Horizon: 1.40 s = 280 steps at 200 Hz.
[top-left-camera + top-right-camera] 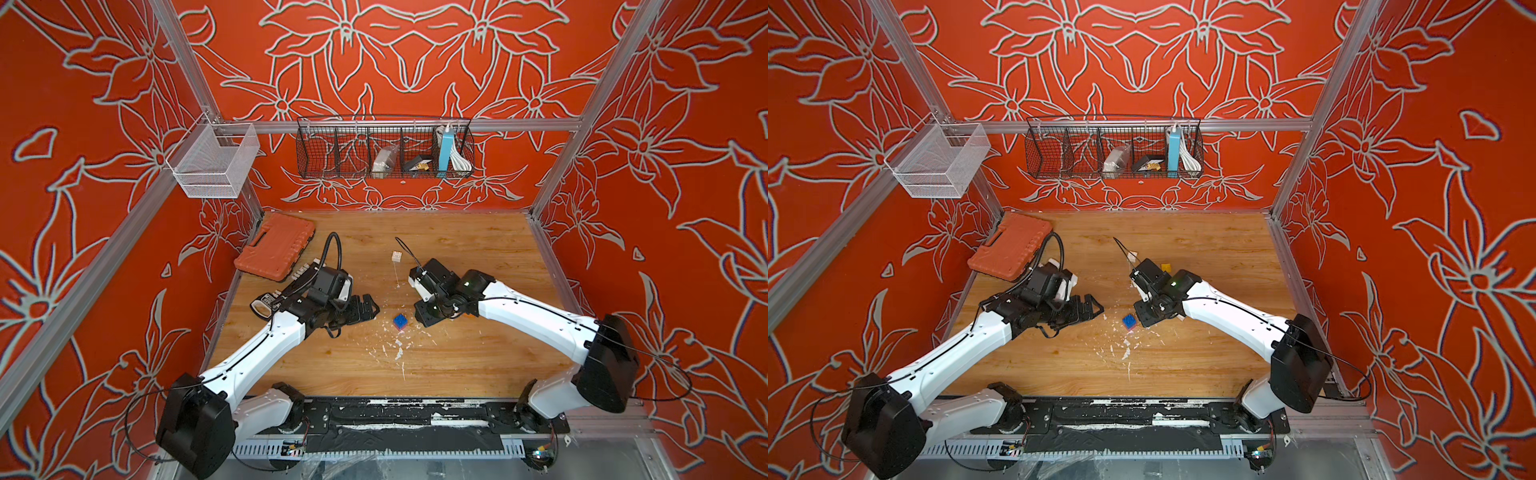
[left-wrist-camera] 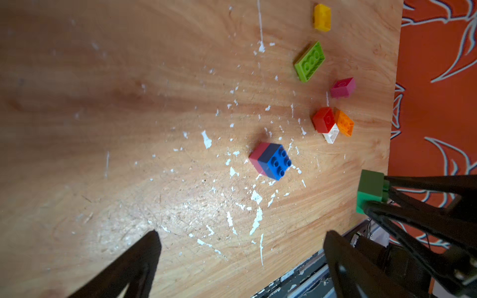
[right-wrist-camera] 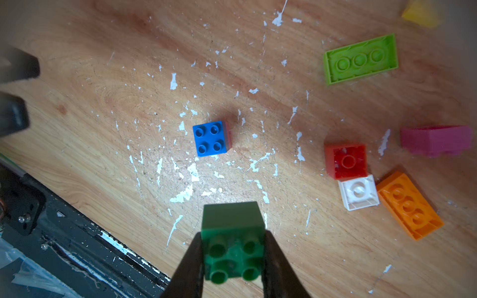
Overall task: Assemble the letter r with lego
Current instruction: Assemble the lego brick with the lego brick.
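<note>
Right jaws: closed on the green brick (image 3: 233, 240), one jaw on each side wall. Its studs face the wrist and its hollow underside points toward the surface (image 3: 103, 103), the way it must face to press onto another brick.
Left jaws: spread wide and empty, across the stack from the right jaws, probably placed to steady it.
Stack: a blue brick (image 3: 210, 138), studs up, sits on a reddish lower brick (image 2: 258, 156). It stands just ahead of the right jaws, between the two sets of jaws, and is likely the base of the letter.
Loose bricks: the lime brick (image 3: 360, 59), red brick (image 3: 347, 161), white brick (image 3: 358, 192) and orange brick (image 3: 410, 206) lie hollow side up. With the pink brick (image 3: 436, 140) and yellow brick (image 2: 322, 17), they lie to one side of the right jaws and well apart from the left jaws, a supply kept clear of the stack.
Step in hand: judged to be carrying the green brick to the blue studs.
</note>
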Each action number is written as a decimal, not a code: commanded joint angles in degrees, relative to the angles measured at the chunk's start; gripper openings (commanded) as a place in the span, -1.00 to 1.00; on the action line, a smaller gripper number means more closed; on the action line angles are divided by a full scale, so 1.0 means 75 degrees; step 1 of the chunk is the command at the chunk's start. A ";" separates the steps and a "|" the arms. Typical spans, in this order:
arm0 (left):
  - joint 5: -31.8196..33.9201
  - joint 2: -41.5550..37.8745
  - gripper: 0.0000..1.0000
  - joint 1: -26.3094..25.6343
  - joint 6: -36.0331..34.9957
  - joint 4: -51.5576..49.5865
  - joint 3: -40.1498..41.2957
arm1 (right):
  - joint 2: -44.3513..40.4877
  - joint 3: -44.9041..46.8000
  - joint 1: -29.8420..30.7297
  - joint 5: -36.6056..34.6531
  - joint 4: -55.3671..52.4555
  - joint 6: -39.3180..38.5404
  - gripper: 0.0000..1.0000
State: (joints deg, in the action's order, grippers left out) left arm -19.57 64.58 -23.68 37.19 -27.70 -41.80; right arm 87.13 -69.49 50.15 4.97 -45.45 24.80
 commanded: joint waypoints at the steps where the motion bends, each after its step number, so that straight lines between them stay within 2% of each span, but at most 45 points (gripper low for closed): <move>1: -0.0335 -0.0056 0.98 0.0005 0.0611 0.0506 0.0300 | 0.0510 -0.0396 0.0058 0.0144 -0.0124 0.0134 -1.00; 27: -0.0207 -0.0250 0.98 0.0026 0.0776 0.0784 0.0705 | 0.1040 -0.0771 0.0172 0.0154 -0.0296 0.0163 -1.00; 74: -0.0576 -0.0579 0.94 0.0192 0.1215 0.1668 0.1449 | 0.1983 -0.1550 0.0266 0.0068 -0.0645 0.0045 -1.00; 128: -0.0529 -0.0852 0.94 0.0480 0.1195 0.1440 0.1600 | 0.2852 -0.2350 0.0400 -0.0099 -0.1306 0.0004 -1.00; 170: -0.0633 -0.0922 0.94 0.0743 0.1246 0.1390 0.1818 | 0.3179 -0.2634 0.0484 -0.0134 -0.1440 -0.0034 -1.00; 280: -0.0849 -0.0920 0.96 0.0826 0.1054 0.1417 0.1765 | 0.3649 -0.3226 0.0497 -0.0598 -0.1819 -0.0346 -1.00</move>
State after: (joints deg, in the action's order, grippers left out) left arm -24.86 57.87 -17.93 46.04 -17.39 -28.01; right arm 112.77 -92.01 53.65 2.11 -56.86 23.22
